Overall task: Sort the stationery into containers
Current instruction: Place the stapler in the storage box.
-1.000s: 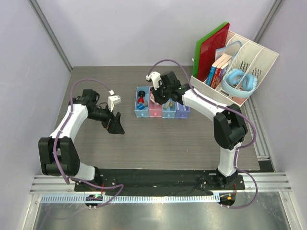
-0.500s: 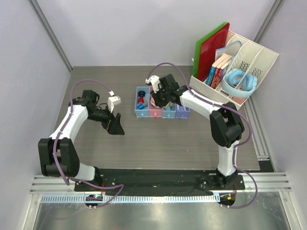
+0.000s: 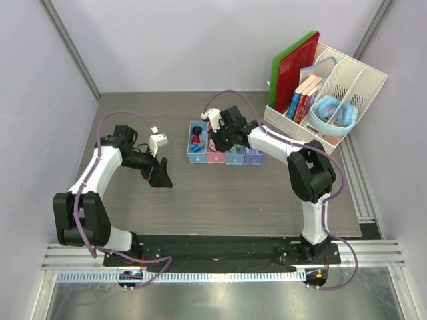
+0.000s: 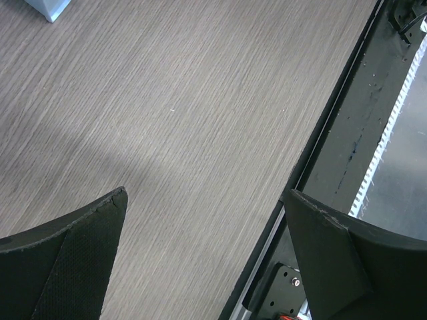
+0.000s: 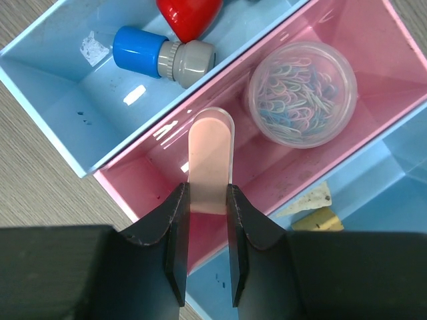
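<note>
Four containers stand in a row: blue tray (image 3: 196, 151), pink tray (image 3: 215, 157), light blue tray (image 3: 234, 159), lavender tray (image 3: 254, 157). My right gripper (image 5: 205, 193) is shut on a peach-pink eraser (image 5: 210, 157) with a rounded end, held over the pink tray (image 5: 373, 60). Beside it in that tray sits a round clear tub of paper clips (image 5: 301, 93). The blue tray (image 5: 53, 87) holds a blue-capped cylinder (image 5: 143, 52) and a red piece (image 5: 189, 13). A yellow piece (image 5: 320, 219) lies in the light blue tray (image 5: 400, 200). My left gripper (image 4: 205, 195) is open over bare table, well left of the trays.
A big white file rack (image 3: 363, 77) stands at the back right with books (image 3: 303, 93), light-blue headphones (image 3: 333, 112) and red and green boards (image 3: 293, 63). The table's black front edge (image 4: 333, 167) shows at the side of my left wrist view.
My right gripper has lowered a little over the pink tray, still holding the eraser. The left arm has stayed put.
</note>
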Robot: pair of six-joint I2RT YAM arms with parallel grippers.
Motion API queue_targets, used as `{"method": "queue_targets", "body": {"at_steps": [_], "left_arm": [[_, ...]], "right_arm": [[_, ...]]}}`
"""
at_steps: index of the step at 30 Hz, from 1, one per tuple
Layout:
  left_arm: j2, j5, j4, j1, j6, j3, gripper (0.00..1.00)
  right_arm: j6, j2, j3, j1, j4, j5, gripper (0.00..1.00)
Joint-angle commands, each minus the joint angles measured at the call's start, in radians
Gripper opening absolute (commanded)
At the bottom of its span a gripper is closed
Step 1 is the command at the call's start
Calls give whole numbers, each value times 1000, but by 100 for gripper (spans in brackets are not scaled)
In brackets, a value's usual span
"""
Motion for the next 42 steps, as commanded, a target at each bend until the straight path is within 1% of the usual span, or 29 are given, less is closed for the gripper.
{"method": "queue_targets", "body": {"at_steps": [1, 5, 7, 12, 14, 18, 19, 23, 25, 27, 34, 42], "left_arm": [[-35, 28, -11, 8, 30, -2, 100], [-37, 29, -19, 8, 35, -2, 100], [-37, 29, -19, 8, 36, -5, 100], [-35, 32, -22, 8, 41, -5, 100], [-34, 34, -22, 8, 41, -6, 100], [-29, 36, -24, 8, 39, -2, 100], [-29, 37, -27, 8, 42, -2, 100], [-31, 39, -31, 8, 46, 3, 100], [-31, 37, -33, 6, 47, 3, 100], [-31, 39, -36, 8, 49, 1, 100], [-31, 42, -42, 8, 53, 7, 100], [-26, 42, -28, 8, 38, 7, 100]], "right_arm": [[7, 3, 1, 8, 47, -1, 1], [7, 10, 4, 13, 52, 2, 2], [7, 14, 6, 13, 54, 7, 7], [5, 19, 7, 14, 54, 11, 11], [5, 19, 9, 14, 55, 16, 15], [3, 20, 12, 14, 55, 19, 19], [5, 20, 13, 14, 55, 20, 24], [5, 22, 15, 14, 55, 25, 28], [3, 23, 16, 16, 55, 27, 34], [3, 25, 18, 16, 54, 28, 37], [2, 23, 21, 16, 52, 31, 40], [-10, -6, 52, 17, 32, 53, 39]]}}
